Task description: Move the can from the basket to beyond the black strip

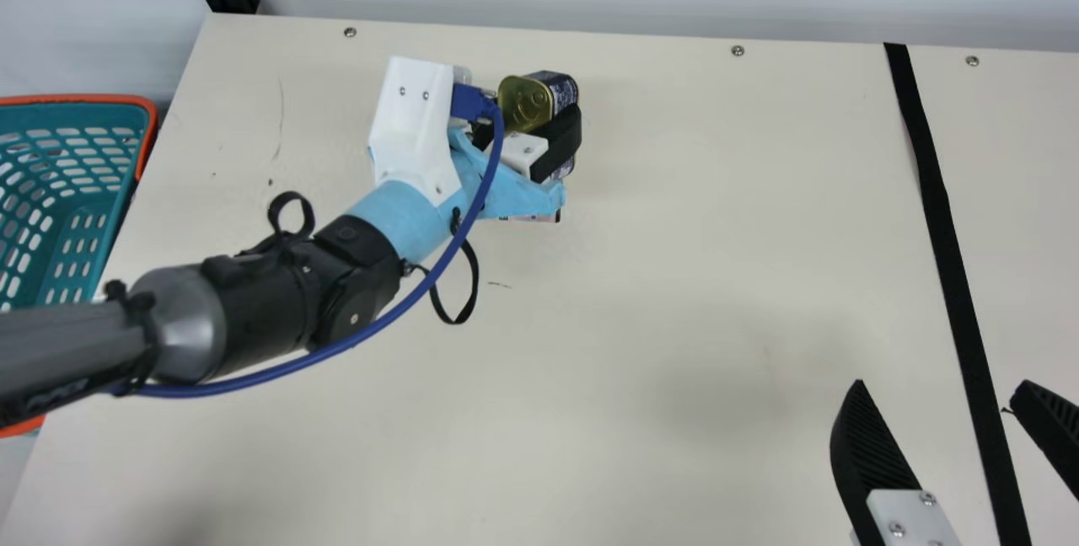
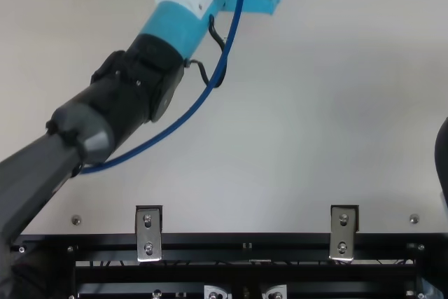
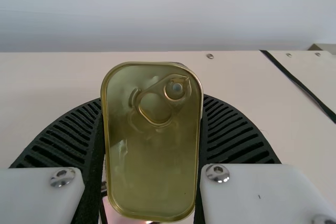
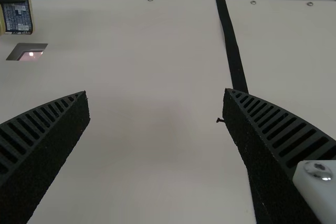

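At far left, basket [image 1: 76, 99]: teal, slotted walls, orange-red rim; stands beside the left edge of the table [image 1: 674, 293].
Left arm [image 1: 261, 302]: enters from the left side and slants toward the far side; blue cable [image 1: 337, 350] runs along it, light-blue and white parts at the wrist.
Left gripper [image 1: 539, 120]: over the far part of the table, left of centre; jaws closed on the can, one ribbed finger against each side, as seen in the left wrist view.
Can [image 1: 524, 104]: out of the basket, between basket and black strip, well apart from the latter; gold end with pull tab faces the left wrist camera, printed side dark blue. Contact of its base with the table: cannot tell.
Flat pinkish item [image 4: 30, 54]: dark border, lies on the table near the can, partly hidden by the left gripper in the main view.
Right gripper [image 1: 942, 383]: near right, jaws wide open, nothing held; in the main view the strip passes between its two fingers.
Black strip [image 1: 952, 276]: right part of the table, running from the far edge toward the near side.
Screws [image 1: 972, 61]: set along the far edge, one right of the strip.
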Motion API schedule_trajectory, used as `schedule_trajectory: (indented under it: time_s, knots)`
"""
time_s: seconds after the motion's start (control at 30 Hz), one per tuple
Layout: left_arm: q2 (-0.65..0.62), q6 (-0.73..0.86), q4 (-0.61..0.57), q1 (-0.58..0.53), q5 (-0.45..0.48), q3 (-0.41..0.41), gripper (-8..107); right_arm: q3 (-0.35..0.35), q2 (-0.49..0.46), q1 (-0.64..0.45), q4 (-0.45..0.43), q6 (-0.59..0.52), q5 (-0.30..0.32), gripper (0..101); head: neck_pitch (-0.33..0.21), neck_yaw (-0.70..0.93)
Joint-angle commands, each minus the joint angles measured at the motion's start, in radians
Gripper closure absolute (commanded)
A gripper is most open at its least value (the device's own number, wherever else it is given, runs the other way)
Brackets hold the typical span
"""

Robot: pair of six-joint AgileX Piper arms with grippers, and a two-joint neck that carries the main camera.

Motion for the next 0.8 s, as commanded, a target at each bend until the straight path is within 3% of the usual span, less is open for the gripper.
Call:
schedule_trajectory:
  time_s: [0.0, 0.27, 0.53, 0.77]
  knots:
    - [-0.041, -0.011, 0.011, -0.011, 0.008, 0.023, 89, 0.000, 0.000, 0.000, 0.000, 0.000, 0.000, 0, -0.002, 0.000]
    - [-0.218, -0.035, 0.034, -0.098, 0.030, 0.125, 89, 0.000, 0.000, 0.000, 0.000, 0.000, 0.000, 0, -0.002, 0.000]
    - [-0.368, 0.013, -0.014, -0.216, 0.073, 0.204, 89, 0.000, 0.000, 0.000, 0.000, 0.000, 0.000, 0, -0.002, 0.000]
    - [-0.381, 0.023, -0.023, -0.230, 0.078, 0.209, 89, 0.000, 0.000, 0.000, 0.000, 0.000, 0.000, 0, -0.002, 0.000]
